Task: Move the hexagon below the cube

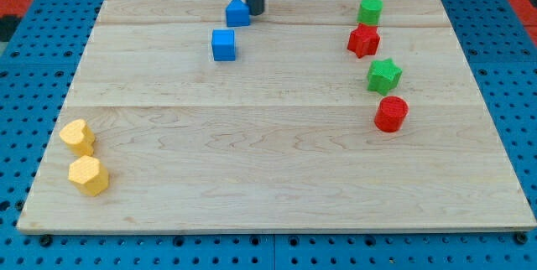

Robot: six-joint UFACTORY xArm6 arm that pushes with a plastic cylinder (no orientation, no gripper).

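Note:
A yellow hexagon (88, 176) lies near the view's bottom left of the wooden board (277, 161). A blue cube (223, 44) sits at the upper middle-left. My tip (254, 12) is at the view's top, touching or just right of a second blue block (238, 12) with a peaked top, which lies above the cube. The tip is far from the hexagon.
A yellow heart-shaped block (77, 137) lies just above the hexagon. On the view's right, top to bottom, stand a green cylinder-like block (369, 10), a red star-like block (363, 41), a green star (384, 75) and a red cylinder (391, 114).

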